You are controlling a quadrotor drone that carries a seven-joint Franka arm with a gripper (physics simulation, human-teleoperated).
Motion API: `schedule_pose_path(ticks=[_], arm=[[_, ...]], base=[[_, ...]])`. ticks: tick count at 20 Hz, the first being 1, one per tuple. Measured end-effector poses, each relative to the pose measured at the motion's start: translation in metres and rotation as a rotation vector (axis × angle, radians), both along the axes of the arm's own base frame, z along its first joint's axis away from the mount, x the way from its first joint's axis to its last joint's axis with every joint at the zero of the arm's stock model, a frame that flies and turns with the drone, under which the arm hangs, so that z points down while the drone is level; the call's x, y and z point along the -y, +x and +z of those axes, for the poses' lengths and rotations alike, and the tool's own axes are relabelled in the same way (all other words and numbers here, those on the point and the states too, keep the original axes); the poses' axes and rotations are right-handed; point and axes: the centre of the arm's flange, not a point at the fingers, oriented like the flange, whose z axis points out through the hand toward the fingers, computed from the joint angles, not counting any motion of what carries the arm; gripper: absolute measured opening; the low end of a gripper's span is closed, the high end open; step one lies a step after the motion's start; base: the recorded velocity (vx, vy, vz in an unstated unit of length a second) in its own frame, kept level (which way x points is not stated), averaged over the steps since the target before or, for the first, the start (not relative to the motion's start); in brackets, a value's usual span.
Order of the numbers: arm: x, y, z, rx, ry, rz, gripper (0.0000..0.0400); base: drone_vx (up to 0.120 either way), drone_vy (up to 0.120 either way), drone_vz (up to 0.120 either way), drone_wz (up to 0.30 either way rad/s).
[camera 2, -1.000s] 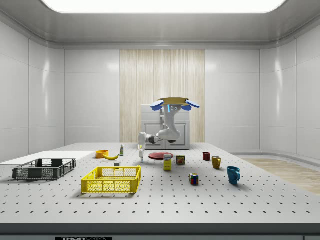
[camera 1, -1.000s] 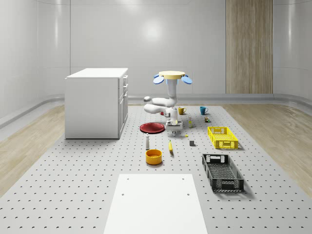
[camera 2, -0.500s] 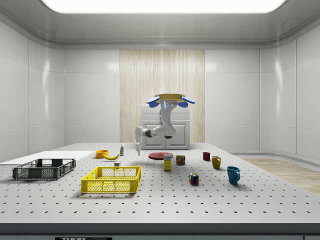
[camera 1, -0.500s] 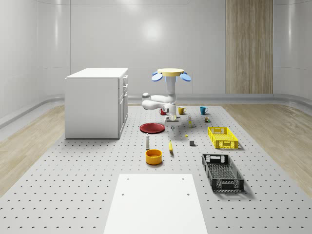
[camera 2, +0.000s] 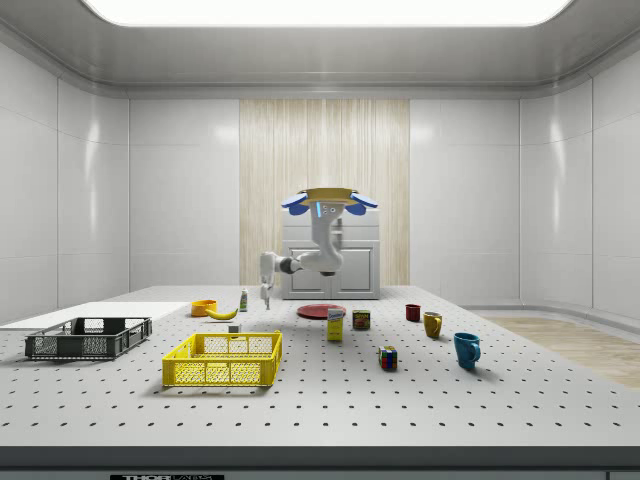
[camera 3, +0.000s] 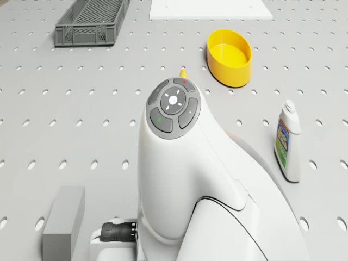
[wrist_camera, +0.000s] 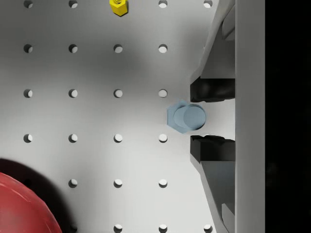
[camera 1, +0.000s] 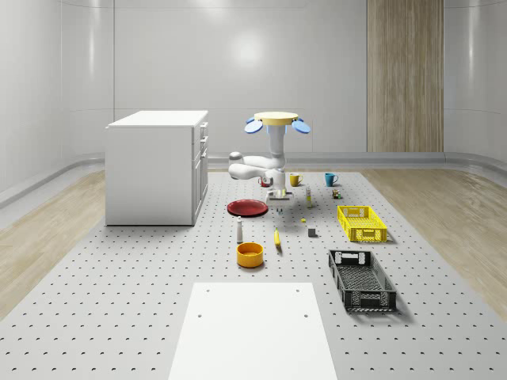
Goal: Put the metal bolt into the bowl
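The drone (camera 1: pixel 277 119) hovers over the surface (camera 1: pixel 142 301) beyond the yellow bowl (camera 1: pixel 249 253); the metal bolt (wrist_camera: pixel 186 117) sits at the gap of the robot's gripper, fingertips half cut off.

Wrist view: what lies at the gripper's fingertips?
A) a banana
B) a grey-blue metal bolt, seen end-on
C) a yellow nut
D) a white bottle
B: in the wrist view the grey-blue metal bolt, hexagonal head and round shaft, sits at the gap between the two dark fingertips of the gripper; the small yellow nut lies far off on the perforated table.
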Motion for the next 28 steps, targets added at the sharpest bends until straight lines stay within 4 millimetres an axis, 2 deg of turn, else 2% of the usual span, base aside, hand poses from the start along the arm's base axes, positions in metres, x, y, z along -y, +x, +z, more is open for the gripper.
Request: schedule_pose_path(ticks=[10,28], arm=[[0.0,0.0,-0.0003,0.0,0.0,0.0,0.01],[0.0,0.0,-0.0004,0.0,0.0,0.0,0.01]], base=[[0.12,-0.024,0.0,0.0],[0.12,-0.078,0.0,0.0]])
